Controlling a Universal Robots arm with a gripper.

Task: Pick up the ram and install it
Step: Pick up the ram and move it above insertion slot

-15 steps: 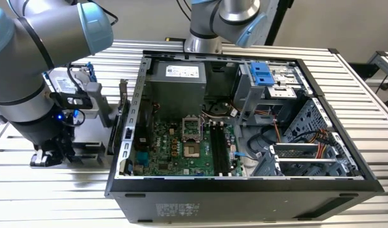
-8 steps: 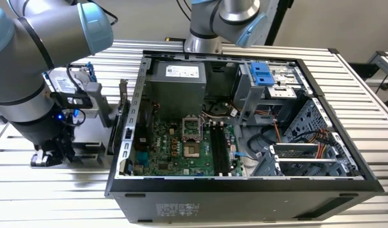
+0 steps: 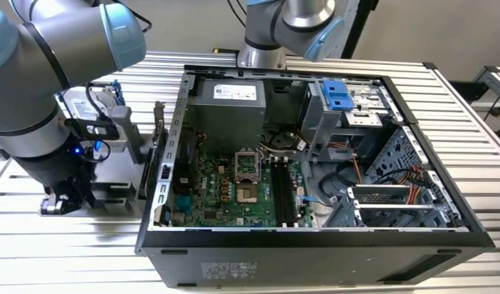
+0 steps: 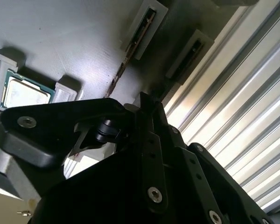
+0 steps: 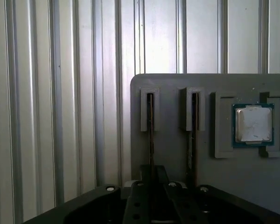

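The ram [image 5: 150, 130] is a thin stick seen edge-on, standing in a slotted holder on a grey tray [image 5: 172, 154]. My gripper [image 5: 152, 171] sits over the stick's near end with its fingers close together on both sides of it. In the second wrist view the same ram [image 4: 126, 60] runs from its holder down to the gripper [image 4: 145, 101]. In the exterior view the gripper [image 3: 62, 201] is low over the tray [image 3: 113, 187], at the exterior view's left of the open computer case [image 3: 315, 245]. The motherboard's memory slots [image 3: 283, 191] lie inside the case.
A second stick [image 5: 192, 135] stands in the neighbouring holder. A square silver processor [image 5: 253, 123] rests in its own pocket on the tray. A drive in a blue-handled frame [image 3: 103, 104] stands behind the arm. The case's tall side wall [image 3: 164, 165] rises between tray and motherboard.
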